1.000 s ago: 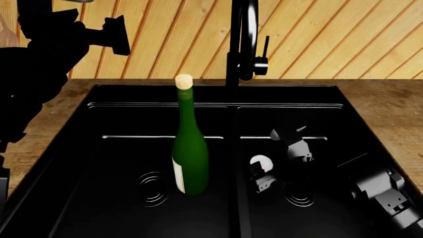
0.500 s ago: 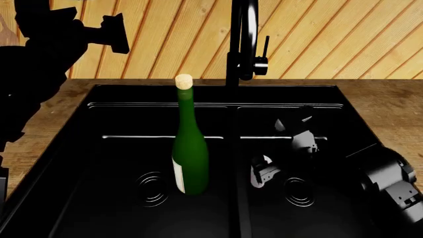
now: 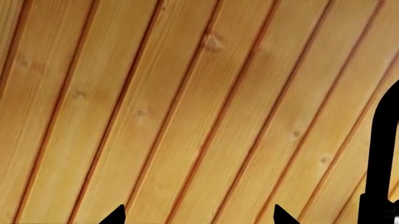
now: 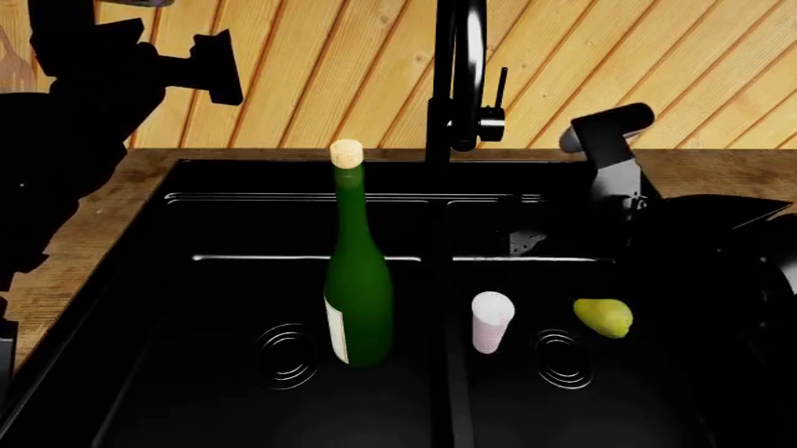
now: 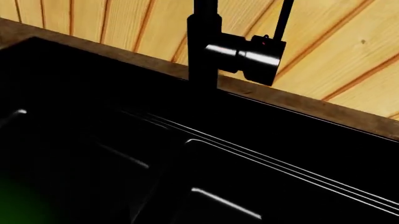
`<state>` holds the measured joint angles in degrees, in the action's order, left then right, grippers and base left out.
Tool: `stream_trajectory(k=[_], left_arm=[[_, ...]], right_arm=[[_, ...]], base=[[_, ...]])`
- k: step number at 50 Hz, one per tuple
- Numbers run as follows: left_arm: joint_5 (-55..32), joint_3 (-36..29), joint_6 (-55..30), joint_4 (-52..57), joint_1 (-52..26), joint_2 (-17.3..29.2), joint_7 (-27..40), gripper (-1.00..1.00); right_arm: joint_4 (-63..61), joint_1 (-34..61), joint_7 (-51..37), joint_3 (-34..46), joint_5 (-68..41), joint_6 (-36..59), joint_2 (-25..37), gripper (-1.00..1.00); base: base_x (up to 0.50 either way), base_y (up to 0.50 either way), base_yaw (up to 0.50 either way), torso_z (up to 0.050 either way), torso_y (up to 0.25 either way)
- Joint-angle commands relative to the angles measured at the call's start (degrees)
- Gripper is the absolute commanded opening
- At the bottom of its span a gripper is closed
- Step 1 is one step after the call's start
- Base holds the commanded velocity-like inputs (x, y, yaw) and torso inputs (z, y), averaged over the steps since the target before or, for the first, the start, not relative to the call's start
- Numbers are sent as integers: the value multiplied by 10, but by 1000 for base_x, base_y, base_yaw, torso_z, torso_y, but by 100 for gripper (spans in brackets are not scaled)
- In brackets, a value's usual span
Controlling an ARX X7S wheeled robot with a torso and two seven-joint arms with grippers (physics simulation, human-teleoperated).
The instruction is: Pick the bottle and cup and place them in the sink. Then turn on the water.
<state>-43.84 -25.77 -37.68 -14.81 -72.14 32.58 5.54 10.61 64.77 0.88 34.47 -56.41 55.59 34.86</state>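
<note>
Only a blank white label [image 4: 336, 338] on the bottle [image 4: 358, 280]; left end effector [image 3: 198, 215] open, right's state unclear.

A wall of pale wooden planks [image 4: 324, 75] with reddish grooves and small knots fills the back, its boards slanting in the head view. Below it runs a brown wooden countertop [image 4: 734, 177], mottled and darker than the wall. Light is warm and even
</note>
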Motion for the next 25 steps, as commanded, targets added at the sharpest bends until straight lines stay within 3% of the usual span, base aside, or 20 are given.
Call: stream_trajectory(k=[1,18,25], left_arm=[[5,0,4,-2,0,-1,8,100],[7,-2,6,-6,-5,-6,6,100],[8,-4,8,-9,-4,-7,4,100]], right_arm=[[6,46,-19,-16,16,-17,-8,100],[36,83,-41,-7,87,-81,-20,100],[91,114,-12,14,130,-133,-48,100]], base=[[0,0,0,0,0],[0,0,0,0,0],[0,0,0,0,0]])
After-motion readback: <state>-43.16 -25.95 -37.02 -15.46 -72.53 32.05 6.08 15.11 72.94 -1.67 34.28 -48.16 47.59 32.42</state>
